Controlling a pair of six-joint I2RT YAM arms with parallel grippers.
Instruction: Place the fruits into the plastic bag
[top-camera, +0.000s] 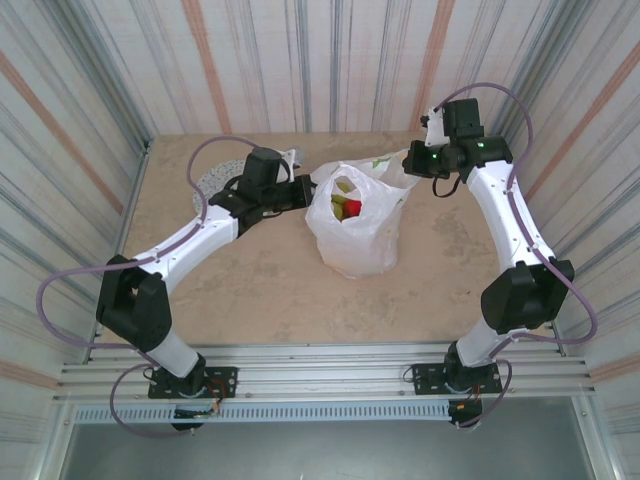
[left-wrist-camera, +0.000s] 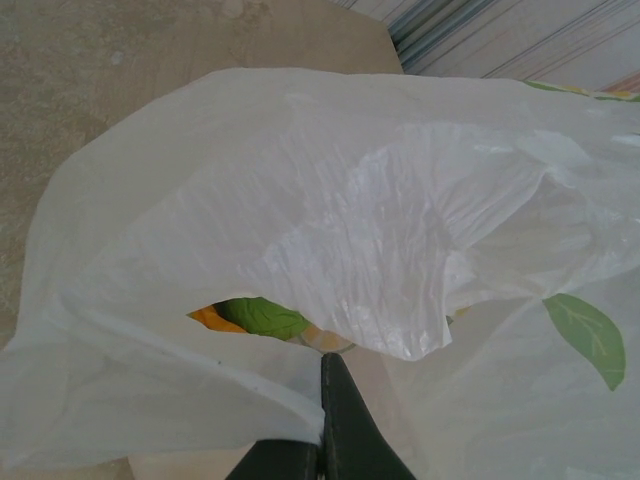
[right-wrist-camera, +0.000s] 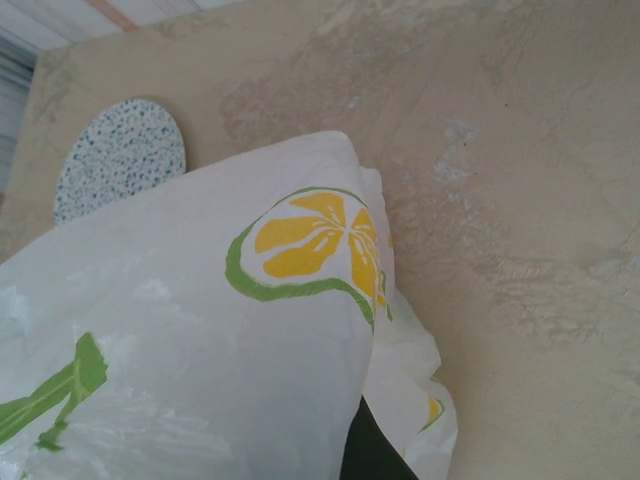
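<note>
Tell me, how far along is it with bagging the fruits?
Nearly done, it seems. Done: fruits, red and green, lie inside the bag. In hand: the left gripper and right gripper each pinch a bag edge, holding its mouth open. Left: probably just letting go, though the left arm hides part of the plate, so a fruit could sit there.

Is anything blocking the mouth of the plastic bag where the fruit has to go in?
Nothing visible does. The thin white citrus-printed plastic bag stands open-mouthed between the left hand and right hand, each shut on its rim; a glossy red toy fruit lies inside.
</note>
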